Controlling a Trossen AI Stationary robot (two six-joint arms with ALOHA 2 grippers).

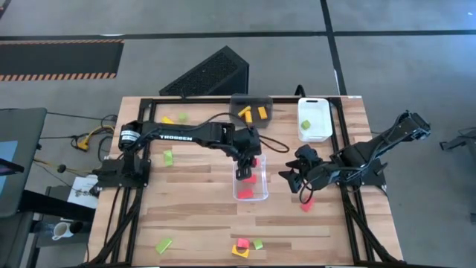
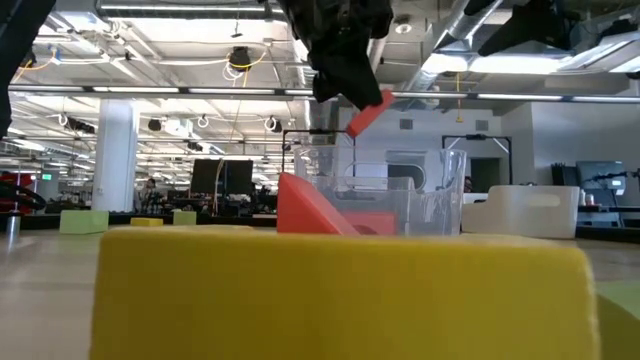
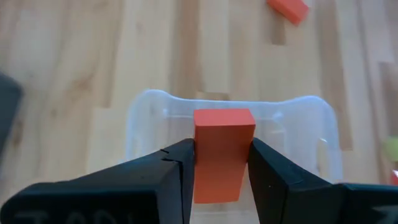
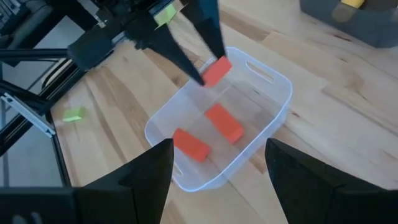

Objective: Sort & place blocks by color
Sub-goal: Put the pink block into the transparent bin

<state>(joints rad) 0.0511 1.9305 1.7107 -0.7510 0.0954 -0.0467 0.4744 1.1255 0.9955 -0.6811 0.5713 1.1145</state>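
Left end effector grasping red block above clear bin, two reds inside. Right end effector released, at bin's 3 o'clock. Loose blocks left on bench.

A big yellow block fills the foreground at six o'clock. Beyond it stands a clear bin with red blocks inside. At twelve o'clock the left gripper pinches a tilted red block above the bin.
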